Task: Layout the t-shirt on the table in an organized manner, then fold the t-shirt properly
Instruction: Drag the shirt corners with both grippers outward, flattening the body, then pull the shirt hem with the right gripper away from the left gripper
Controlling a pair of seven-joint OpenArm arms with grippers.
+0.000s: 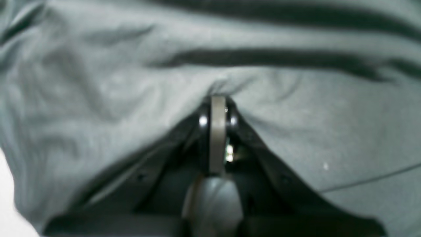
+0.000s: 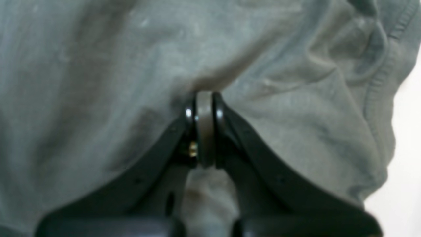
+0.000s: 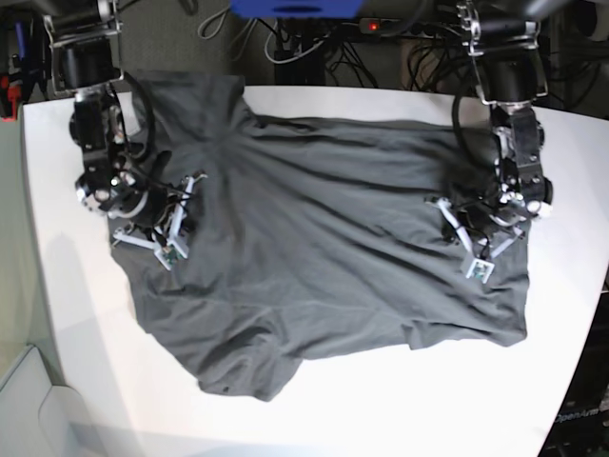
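Observation:
The dark grey t-shirt (image 3: 324, 238) lies spread across the white table (image 3: 381, 400), wrinkled, its bottom left part bunched. My left gripper (image 3: 455, 224) rests on the shirt's right side. In the left wrist view the left gripper (image 1: 218, 98) is shut, with t-shirt (image 1: 98, 82) fabric puckered at its tips. My right gripper (image 3: 186, 198) sits on the shirt's left side. Seen from the right wrist, the right gripper (image 2: 204, 93) is shut on a raised fold of the t-shirt (image 2: 98, 65), near a ribbed hem at the right.
Cables and a blue box (image 3: 295, 8) lie beyond the table's far edge. Bare white table (image 2: 408, 131) shows just right of the cloth in the right wrist view. The table's side edges run clear of the shirt's corners.

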